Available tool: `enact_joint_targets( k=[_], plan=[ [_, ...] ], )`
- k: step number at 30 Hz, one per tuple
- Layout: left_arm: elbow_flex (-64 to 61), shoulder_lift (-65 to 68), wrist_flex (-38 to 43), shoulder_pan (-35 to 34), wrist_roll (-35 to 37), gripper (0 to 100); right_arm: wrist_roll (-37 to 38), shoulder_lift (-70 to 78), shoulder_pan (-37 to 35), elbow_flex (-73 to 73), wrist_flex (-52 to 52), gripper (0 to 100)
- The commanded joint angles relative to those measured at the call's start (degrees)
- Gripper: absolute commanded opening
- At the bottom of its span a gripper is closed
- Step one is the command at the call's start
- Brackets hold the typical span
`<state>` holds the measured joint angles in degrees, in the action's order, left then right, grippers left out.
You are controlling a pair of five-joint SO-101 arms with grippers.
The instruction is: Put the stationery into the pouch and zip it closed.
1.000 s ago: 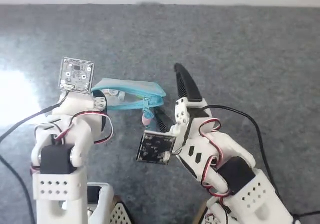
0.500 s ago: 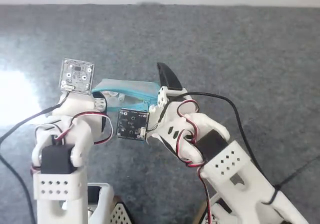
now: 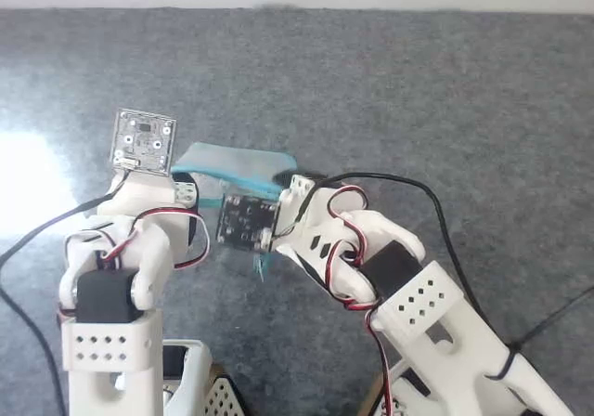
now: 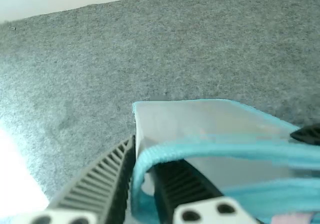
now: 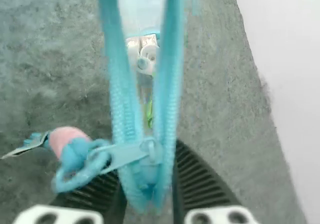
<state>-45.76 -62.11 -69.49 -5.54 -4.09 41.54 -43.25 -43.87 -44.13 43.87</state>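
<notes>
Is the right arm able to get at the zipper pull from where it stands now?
Probably yes. The zipper pull lies just beside the right gripper, nothing between them. But its fingers straddle the end of the pouch, so they would have to shift first.

One pouch (image 3: 237, 162) is held above one grey bench (image 3: 464, 91). The pouch has one zip, with one slider (image 5: 146, 148) and one pink bead (image 5: 67, 136) tied to the slider by one blue cord (image 5: 80, 166). Two arms stand at the bench: one left arm (image 3: 121, 267) and one right arm (image 3: 390, 277). Each arm carries one pair of jaws and one camera board, making two boards: the left board (image 3: 144, 139) and the right board (image 3: 248, 223). Items show inside the pouch's mouth, too blurred to count.
</notes>
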Motion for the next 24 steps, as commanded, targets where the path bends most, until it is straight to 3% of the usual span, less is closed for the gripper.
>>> enact_joint_targets(
  k=[1,8,15,21,24],
  plan=[
    [1.01,-0.88,0.09,0.0,-0.53,1,-2.73,0.04,1.1,0.97,1.89,0.3],
    [4.0,-0.97,0.0,-0.35,2.29,2,-5.36,0.57,1.98,3.6,7.43,0.8],
    [13.05,-4.57,-1.85,-3.6,2.64,31,-9.67,0.66,3.3,9.67,12.18,0.8],
    [19.82,-9.76,-4.84,-2.73,2.46,25,-15.47,2.68,7.78,13.27,12.7,0.8],
    [22.2,-9.93,-9.23,1.93,2.46,25,-15.91,8.84,8.92,19.52,14.9,0.8]
  ],
)
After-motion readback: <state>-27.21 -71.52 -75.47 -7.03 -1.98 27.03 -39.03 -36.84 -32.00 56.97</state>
